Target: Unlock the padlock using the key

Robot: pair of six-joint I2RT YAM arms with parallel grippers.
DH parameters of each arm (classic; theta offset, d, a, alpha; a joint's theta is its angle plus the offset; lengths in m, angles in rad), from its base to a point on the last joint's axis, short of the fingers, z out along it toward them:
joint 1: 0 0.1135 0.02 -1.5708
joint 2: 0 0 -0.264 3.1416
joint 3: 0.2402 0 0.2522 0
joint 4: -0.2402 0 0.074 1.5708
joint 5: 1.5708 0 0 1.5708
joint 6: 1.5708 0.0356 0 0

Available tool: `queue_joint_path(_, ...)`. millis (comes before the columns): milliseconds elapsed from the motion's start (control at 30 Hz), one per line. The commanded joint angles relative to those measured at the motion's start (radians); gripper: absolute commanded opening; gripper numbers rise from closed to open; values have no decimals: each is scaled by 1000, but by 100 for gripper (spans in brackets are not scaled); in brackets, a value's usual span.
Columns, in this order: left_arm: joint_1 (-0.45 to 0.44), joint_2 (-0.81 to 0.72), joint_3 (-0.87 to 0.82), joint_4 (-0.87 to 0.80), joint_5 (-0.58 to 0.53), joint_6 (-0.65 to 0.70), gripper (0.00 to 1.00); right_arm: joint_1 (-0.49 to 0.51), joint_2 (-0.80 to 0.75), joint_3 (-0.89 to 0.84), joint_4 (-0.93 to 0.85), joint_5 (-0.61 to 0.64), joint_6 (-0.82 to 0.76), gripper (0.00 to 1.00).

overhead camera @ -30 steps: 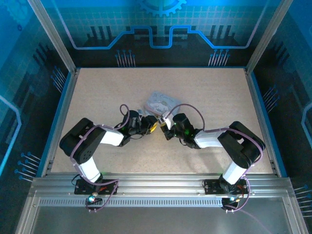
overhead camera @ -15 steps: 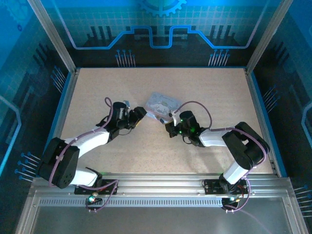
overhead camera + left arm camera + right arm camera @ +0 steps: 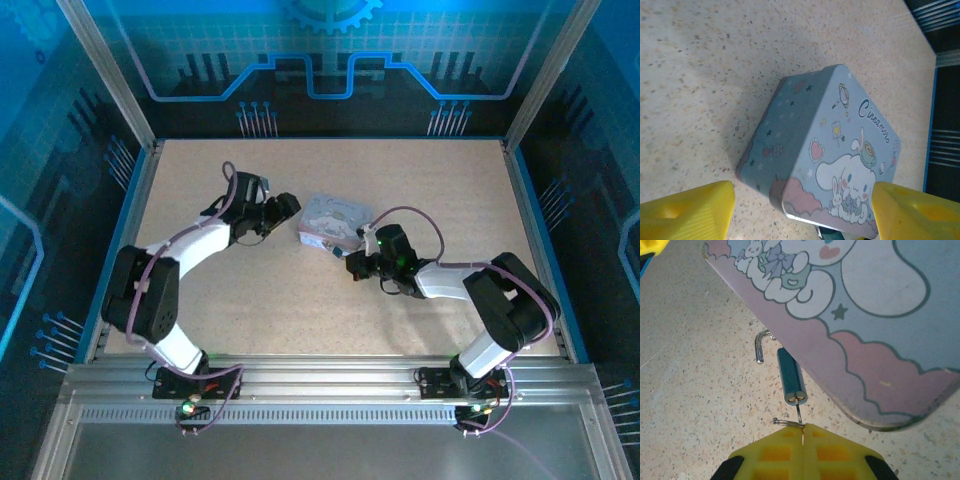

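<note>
On my left wrist feed the left gripper (image 3: pixel 803 194) stands wide apart. Its 2 yellow fingers (image 3: pixel 687 210) sit at the lower corners of the picture, with nothing clamped between them and nothing touching them. Ahead of them lies the tin (image 3: pixel 832 145), pale blue-grey with a cartoon rabbit on the lid, flat on the speckled table (image 3: pixel 700 75). From the overhead camera I see that gripper just left of the tin and apart from it.

The right gripper (image 3: pixel 803 432) is pressed together. The thin blade of the key (image 3: pixel 798 414) comes out of the seam between its 2 yellow pads (image 3: pixel 767 455) and runs straight into the keyhole at the near end of the padlock (image 3: pixel 791 376). I read that as a pinch on the key's head. A small wire ring (image 3: pixel 786 422) sits at the fingertips, left of the blade.

The padlock is a dark stubby cylinder held up off the table on the key along the tin's pink lower edge; I cannot tell if it touches the tin. Its silvery shackle (image 3: pixel 759 347) is a hook just left of the far end of the body, with 1 end free and the other reaching toward the tin's rim. The shackle is unlatched, its free end clear of the body.
</note>
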Motion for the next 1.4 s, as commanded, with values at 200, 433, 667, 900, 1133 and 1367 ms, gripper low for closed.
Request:
queue_joint_path(200, 1, 183, 163, -55, 167, 59, 61, -33, -37, -16, -30, -37, 117, 0)
queue_joint_path(433, -26, 229, 160, -44, 196, 51, 56, -48, -16, -10, -48, -58, 143, 0)
queue_joint_path(667, -39, 233, 81, 18, 185, 6, 44, -53, 5, 7, -79, -67, 145, 0)
queue_joint_path(900, -48, 200, 0, 59, 160, -19, 41, -68, 18, 2, -85, -85, 142, 0)
queue_joint_path(1133, -70, 160, -91, 112, 134, -61, 41, -80, 22, -11, -107, -93, 122, 0)
queue_joint_path(1367, -95, 117, -187, 178, 114, -111, 41, -82, 22, -29, -125, -98, 92, 2)
